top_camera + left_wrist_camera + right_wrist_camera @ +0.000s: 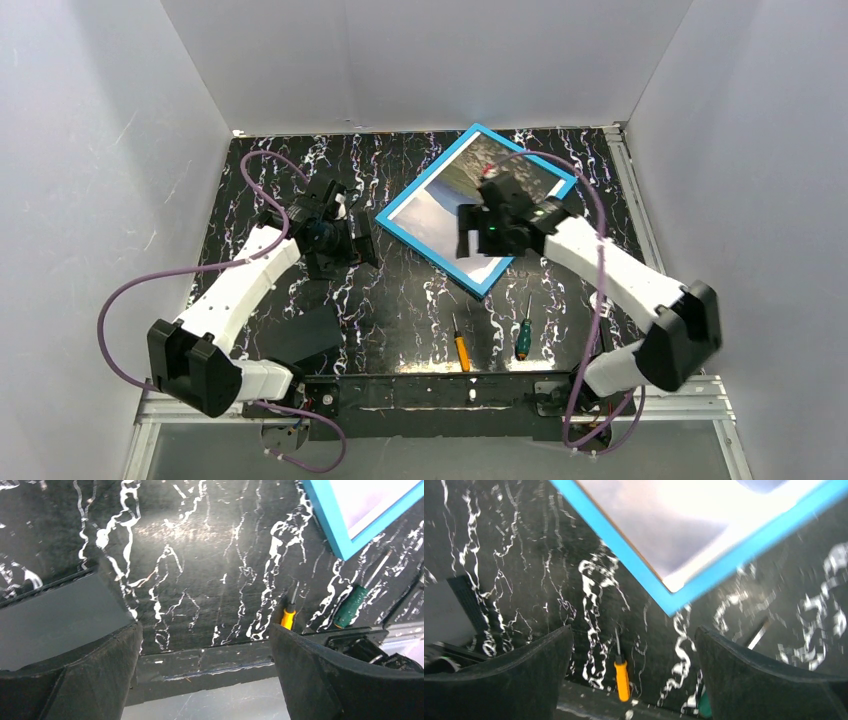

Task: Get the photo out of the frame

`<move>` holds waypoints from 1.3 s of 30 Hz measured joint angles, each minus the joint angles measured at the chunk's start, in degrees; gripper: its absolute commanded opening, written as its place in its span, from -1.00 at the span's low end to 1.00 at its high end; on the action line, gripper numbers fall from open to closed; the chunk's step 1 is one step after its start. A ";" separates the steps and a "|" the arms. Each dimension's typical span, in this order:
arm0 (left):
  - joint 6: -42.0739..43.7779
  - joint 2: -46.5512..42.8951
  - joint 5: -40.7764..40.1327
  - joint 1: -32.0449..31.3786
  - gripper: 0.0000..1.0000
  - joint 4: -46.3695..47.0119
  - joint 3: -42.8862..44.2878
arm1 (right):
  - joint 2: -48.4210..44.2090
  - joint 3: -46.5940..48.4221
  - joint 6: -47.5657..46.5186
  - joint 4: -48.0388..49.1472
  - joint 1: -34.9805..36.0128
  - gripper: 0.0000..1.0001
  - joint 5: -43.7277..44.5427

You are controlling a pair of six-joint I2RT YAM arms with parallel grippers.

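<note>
Item: the frame [426, 171], lying skewed on the far desk [400, 300], the photo [432, 210] seated inside, face up. Left jaws and right jaws: wide apart, empty, the right above the frame's near corner. Hazard: a pinch on the thin blue edge likely slips, skidding the frame or creasing the print.

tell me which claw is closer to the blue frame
Right. The right claw hovers over the frame; the left claw sits apart, off its left corner.

Marbled table [400, 300], frame [430, 258], orange screwdriver [461, 350], green screwdriver [523, 338]
</note>
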 measured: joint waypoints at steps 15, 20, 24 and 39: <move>-0.63 -4.63 -7.76 1.05 0.99 -10.82 3.98 | 24.70 14.88 -33.83 2.95 9.29 0.11 1.01; -0.66 -4.46 -6.60 2.71 0.99 -10.99 3.98 | 28.37 15.19 -37.83 2.86 10.88 0.18 0.81; -0.66 -3.91 -4.57 3.67 0.99 -10.29 3.76 | 31.06 15.19 -38.93 2.82 11.19 0.18 0.98; -1.42 -3.80 1.55 5.64 0.99 -7.08 1.40 | 33.29 12.59 -40.00 5.05 11.17 -0.15 2.60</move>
